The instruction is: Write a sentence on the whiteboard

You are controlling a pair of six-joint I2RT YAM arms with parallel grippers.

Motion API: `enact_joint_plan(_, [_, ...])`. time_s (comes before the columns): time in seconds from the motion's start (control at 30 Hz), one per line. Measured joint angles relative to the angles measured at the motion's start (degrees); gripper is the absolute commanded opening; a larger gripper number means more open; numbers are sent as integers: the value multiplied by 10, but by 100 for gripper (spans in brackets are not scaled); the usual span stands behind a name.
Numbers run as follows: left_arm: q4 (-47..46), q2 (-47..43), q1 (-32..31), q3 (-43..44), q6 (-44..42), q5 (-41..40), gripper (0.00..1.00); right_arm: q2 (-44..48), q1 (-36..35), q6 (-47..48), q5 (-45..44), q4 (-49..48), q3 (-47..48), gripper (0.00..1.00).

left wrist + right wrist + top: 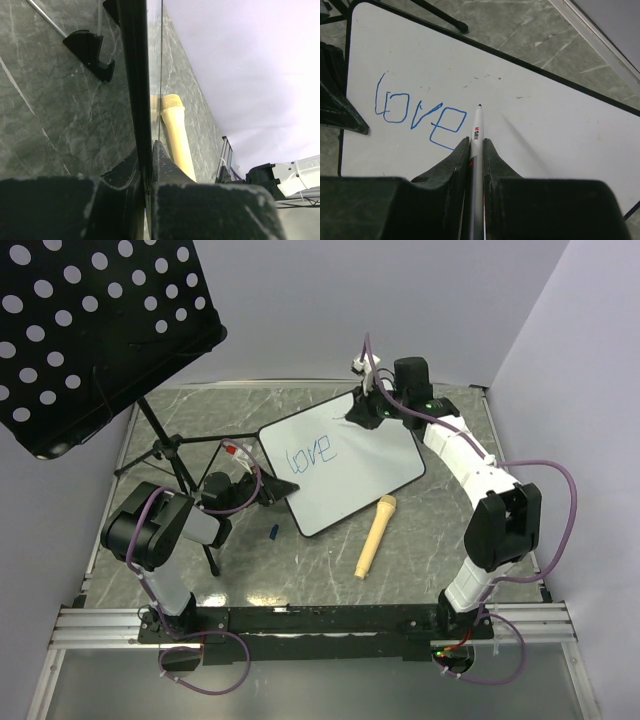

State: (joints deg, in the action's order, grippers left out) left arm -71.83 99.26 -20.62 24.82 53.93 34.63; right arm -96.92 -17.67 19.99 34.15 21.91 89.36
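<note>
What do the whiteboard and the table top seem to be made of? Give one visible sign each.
Whiteboard: smooth white coated panel, perhaps melamine; blue ink sits cleanly on it. Table top: grey with pale veins, marble-look; stone or printed laminate, cannot tell.

You'll find a tan microphone [374, 538] lying on the marbled table [430, 530], right of the left gripper [262, 490] and well nearer you than the right gripper [358, 412]. A small blue cap [273, 532] lies just below the left gripper. A black perforated stand [90, 330] on its tripod [165, 450] rises at that gripper's far left.
</note>
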Motion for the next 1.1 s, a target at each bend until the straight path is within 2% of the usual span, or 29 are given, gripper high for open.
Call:
enact_joint_plan(0.37, [-1, 0, 0, 0, -2, 1, 1, 4, 22, 1, 18, 0, -59, 0])
enact_joint_plan(1.1, [-1, -1, 0, 0, -2, 1, 1, 16, 41, 7, 50, -14, -74, 0])
